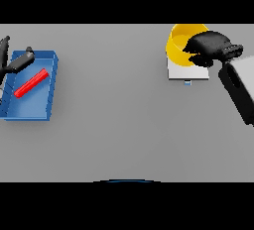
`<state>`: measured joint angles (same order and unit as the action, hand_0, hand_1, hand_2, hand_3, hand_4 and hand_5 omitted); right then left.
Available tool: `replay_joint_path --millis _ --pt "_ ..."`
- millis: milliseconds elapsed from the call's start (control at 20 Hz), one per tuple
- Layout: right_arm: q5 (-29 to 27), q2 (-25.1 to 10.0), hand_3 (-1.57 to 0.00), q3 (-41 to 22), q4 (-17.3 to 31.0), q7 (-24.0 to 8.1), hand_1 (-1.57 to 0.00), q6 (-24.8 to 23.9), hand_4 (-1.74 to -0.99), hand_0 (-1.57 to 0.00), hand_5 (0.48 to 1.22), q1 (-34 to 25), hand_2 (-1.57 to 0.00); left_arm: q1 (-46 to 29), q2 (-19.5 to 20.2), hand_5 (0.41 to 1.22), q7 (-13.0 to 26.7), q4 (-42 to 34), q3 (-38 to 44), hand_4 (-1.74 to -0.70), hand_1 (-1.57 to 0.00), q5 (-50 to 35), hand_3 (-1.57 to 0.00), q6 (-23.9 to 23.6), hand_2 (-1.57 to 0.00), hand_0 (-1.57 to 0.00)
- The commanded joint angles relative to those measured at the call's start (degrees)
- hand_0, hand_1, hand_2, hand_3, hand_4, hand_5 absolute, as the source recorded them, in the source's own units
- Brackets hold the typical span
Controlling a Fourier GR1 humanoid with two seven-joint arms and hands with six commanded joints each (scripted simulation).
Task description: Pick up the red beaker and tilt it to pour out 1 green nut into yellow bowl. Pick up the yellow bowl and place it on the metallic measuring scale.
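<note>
Right hand [211,45], upper right of frame, is gripping yellow bowl [179,45] rim w/ curled fingers, setting it over the metallic scale [187,72]. Placing step; next: lower and let go. Left hand [15,61], upper left, is resting fingers relaxed over blue tray [31,102] w/ red beaker [31,84].

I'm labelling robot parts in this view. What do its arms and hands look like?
The right hand is dark, almost black, with chunky rounded fingers and a thumb. Behind it, the right forearm is a boxy white and light grey shell with a dark panel along its inner side. The left hand is equally dark but shows only slim finger shapes at the view's left edge.
</note>
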<state>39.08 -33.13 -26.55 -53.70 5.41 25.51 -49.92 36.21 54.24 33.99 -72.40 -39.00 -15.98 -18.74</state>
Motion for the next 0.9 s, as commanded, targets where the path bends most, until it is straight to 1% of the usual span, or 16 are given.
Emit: replay_joint_path --millis 0,50,100,200,250,300,350,450,550,600,700,750,800,850 --pt "0.2 0.4 -1.21 -0.1 1.8 -0.1 -1.57 -0.7 -1.722 -1.57 1.221 -0.3 -1.57 0.2 0.1 0.765 -0.1 0.0 0.4 -0.82 0.00 -0.4 0.00 0.1 0.00 0.00" --pt "0.5 0.5 -1.23 -0.1 4.1 0.9 -1.57 -1.4 -1.722 -1.57 1.221 -0.9 -1.57 0.0 0.1 0.763 -0.1 0.4 0.3 -0.82 0.00 -0.2 0.00 0.2 0.00 0.00" --pt "0.7 1.0 -1.25 -0.4 5.7 0.9 -1.57 -2.5 -1.722 -1.57 1.221 -0.6 -1.57 -0.3 0.0 0.759 -0.2 0.2 0.1 -0.82 0.00 0.0 0.00 -0.3 0.00 0.00" --pt "1.0 1.7 -1.36 -0.3 9.8 2.5 -1.57 -4.7 -1.724 -1.57 1.221 -1.5 -1.57 0.4 0.0 0.757 0.3 0.7 0.2 -0.81 0.00 0.1 0.00 0.2 0.00 0.00" --pt "1.2 1.9 -1.39 -0.4 11.4 2.7 -1.57 -5.7 -1.724 -1.57 1.221 -1.8 -1.57 0.0 -0.2 0.753 -0.3 0.6 -0.1 -0.81 0.00 0.1 0.00 0.4 0.00 0.00" --pt "1.4 2.7 -1.41 -0.7 12.8 2.6 -1.57 -6.5 -1.724 -1.57 1.221 -2.1 -1.57 0.6 -0.2 0.749 0.4 1.0 0.0 -0.81 0.00 0.1 0.00 0.6 0.00 0.00" --pt "1.3 2.8 -1.43 -0.9 13.8 3.5 -1.56 -6.9 -1.725 -1.57 1.221 -2.3 -1.57 0.3 0.1 0.743 -0.5 1.3 0.1 -0.80 0.00 0.0 0.00 1.1 0.00 0.00" --pt "1.3 4.2 -1.48 -1.1 17.1 3.6 -1.52 -8.4 -1.727 -1.57 1.221 -2.7 -1.56 0.2 0.5 0.733 -0.9 0.8 0.3 -0.80 0.00 -0.1 0.00 1.0 0.00 0.00" --pt "1.2 5.1 -1.50 -1.3 19.2 2.8 -1.49 -9.2 -1.727 -1.57 1.221 -3.1 -1.57 0.2 0.2 0.725 -0.3 -0.1 0.2 -0.80 0.00 -0.1 0.00 0.3 0.00 0.00" --pt "1.2 5.5 -1.51 -1.6 19.9 3.1 -1.48 -9.6 -1.727 -1.57 1.221 -3.5 -1.57 0.1 0.1 0.728 -0.3 0.2 0.1 -0.81 0.00 -0.1 0.00 0.3 0.00 0.00" --pt "1.0 5.5 -1.48 -1.8 21.4 4.8 -1.42 -10.3 -1.721 -1.55 1.221 -3.9 -1.57 0.7 -0.5 0.734 0.1 0.9 0.1 -0.81 0.00 -0.1 0.00 0.5 0.00 0.00" --pt "0.7 5.4 -1.32 -1.8 21.7 5.0 -1.40 -10.0 -1.725 -1.53 1.221 -4.0 -1.57 0.7 -0.7 0.734 -0.4 1.0 0.0 -0.81 0.00 0.0 0.00 0.6 0.00 0.00" --pt "0.4 5.6 -1.17 -1.8 22.4 4.3 -1.41 -9.4 -1.728 -1.54 1.221 -4.4 -1.57 0.8 -0.7 0.740 -0.5 1.4 0.1 -0.81 0.00 -0.1 0.00 0.9 0.00 0.00" --pt "-0.2 5.5 -1.02 -1.3 23.1 4.6 -1.44 -8.6 -1.659 -1.54 1.221 -4.9 -1.50 0.3 -0.9 0.745 -0.4 1.3 -0.2 -0.81 0.00 0.1 0.00 0.3 0.00 0.00"
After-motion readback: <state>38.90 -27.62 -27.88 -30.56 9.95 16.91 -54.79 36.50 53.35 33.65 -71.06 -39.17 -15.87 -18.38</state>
